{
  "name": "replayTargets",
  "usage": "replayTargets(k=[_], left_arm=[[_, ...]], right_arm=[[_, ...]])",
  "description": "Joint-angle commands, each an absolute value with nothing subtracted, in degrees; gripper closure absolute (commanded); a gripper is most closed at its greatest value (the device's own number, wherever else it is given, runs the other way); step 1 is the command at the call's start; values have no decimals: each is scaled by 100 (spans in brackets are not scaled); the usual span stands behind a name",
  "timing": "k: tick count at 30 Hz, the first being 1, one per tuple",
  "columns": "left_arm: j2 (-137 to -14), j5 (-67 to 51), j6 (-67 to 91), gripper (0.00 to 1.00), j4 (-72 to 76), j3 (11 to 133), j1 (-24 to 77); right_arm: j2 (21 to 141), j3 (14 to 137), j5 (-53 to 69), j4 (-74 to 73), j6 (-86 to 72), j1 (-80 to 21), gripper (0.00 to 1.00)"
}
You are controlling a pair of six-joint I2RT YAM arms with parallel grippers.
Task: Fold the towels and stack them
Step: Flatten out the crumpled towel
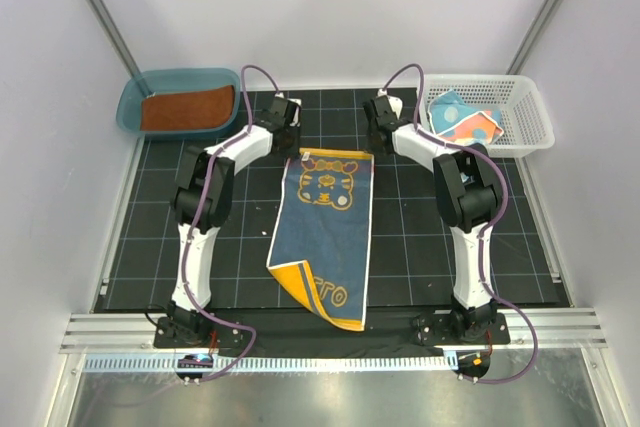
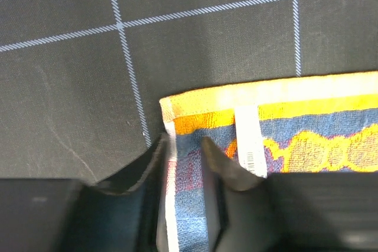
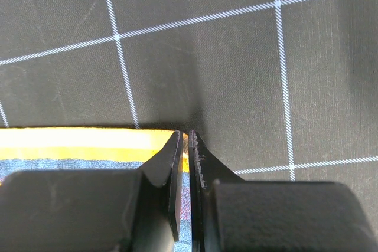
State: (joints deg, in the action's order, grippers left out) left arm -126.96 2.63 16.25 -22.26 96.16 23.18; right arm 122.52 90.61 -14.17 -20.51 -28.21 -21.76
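A navy towel [image 1: 325, 217] with a yellow-orange border and pattern lies lengthwise mid-mat, its near left corner turned over. At its far left corner my left gripper [image 1: 291, 147] stands open; in the left wrist view the gripper [image 2: 184, 143] straddles the towel's [image 2: 319, 128] side hem, a strip of cloth showing between the fingers. My right gripper [image 1: 380, 142] sits at the far right corner. In the right wrist view the gripper [image 3: 185, 135] is shut on that corner of the towel [image 3: 71, 146]. A rust-brown towel [image 1: 187, 107] lies in the tub. A teal spotted towel [image 1: 462, 122] lies in the basket.
The teal plastic tub [image 1: 130, 97] stands off the mat's far left corner. The white lattice basket [image 1: 535, 127] stands at the far right. White walls close in on both sides. A metal rail [image 1: 320, 332] with both arm bases runs along the near edge.
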Motion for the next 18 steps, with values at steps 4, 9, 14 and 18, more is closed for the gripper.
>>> replayTargets(k=[4,9,14,18], left_arm=[[-12902,351,1644,84,-2505,9800,2320],[-12911,843,1591,98,-2330,10089,2303],[-12683,1125,1494,100,-2022,10326,2206],[-12920,1037,1485,100,-2153,10986,2004]], right_arm=[[12278,9457,-1275,-2013,-2619,-2206,97],[12261,9632,-1204,-1776,-2470,-2206,98],[12138,9974,-1309,-1670,-2277,-2162,99],[12734,11065,-1240,-2144,-2118,-2022,99]])
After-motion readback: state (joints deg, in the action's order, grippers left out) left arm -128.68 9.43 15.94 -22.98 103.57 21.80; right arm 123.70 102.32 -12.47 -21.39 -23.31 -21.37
